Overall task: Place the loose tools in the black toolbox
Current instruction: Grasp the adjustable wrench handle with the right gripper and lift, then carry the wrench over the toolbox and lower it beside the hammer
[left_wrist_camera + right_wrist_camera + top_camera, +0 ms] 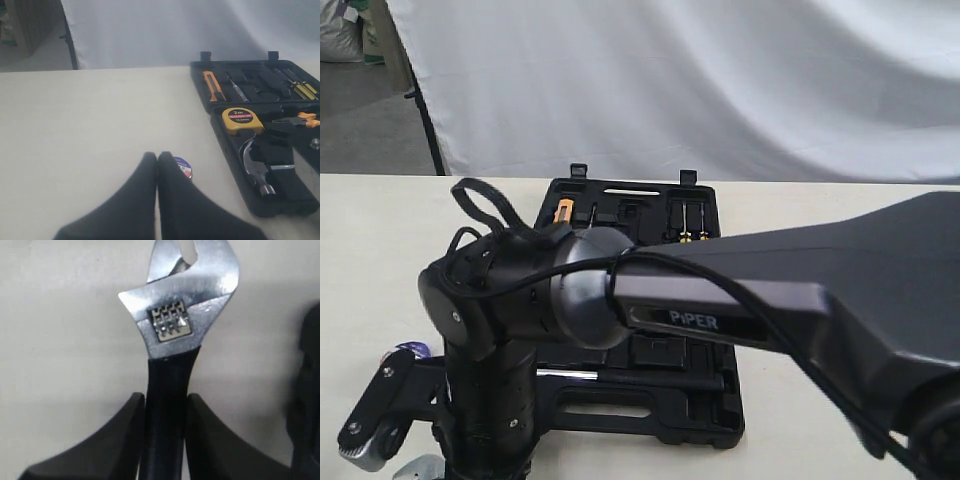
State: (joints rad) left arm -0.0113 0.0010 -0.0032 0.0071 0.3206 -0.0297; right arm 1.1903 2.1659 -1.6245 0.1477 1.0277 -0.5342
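Clamping the black handle of the adjustable wrench [180, 295], the right gripper [165, 397] has the pale table [90, 125] behind it. The left gripper [157, 156] is empty, its fingers pressed together, with the tape roll [183, 166] lying on the table just beyond its tips. Farther off, the open black toolbox [200, 85] holds the claw hammer [255, 167] in a recess.

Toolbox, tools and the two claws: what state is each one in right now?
Toolbox: open, flat on the table.
Hammer: lying in the toolbox.
Tape measure: seated in the toolbox.
Tape roll: loose on the table, outside the toolbox.
Wrench: held by its handle, outside the toolbox.
Left gripper: shut, empty.
Right gripper: shut on the wrench.
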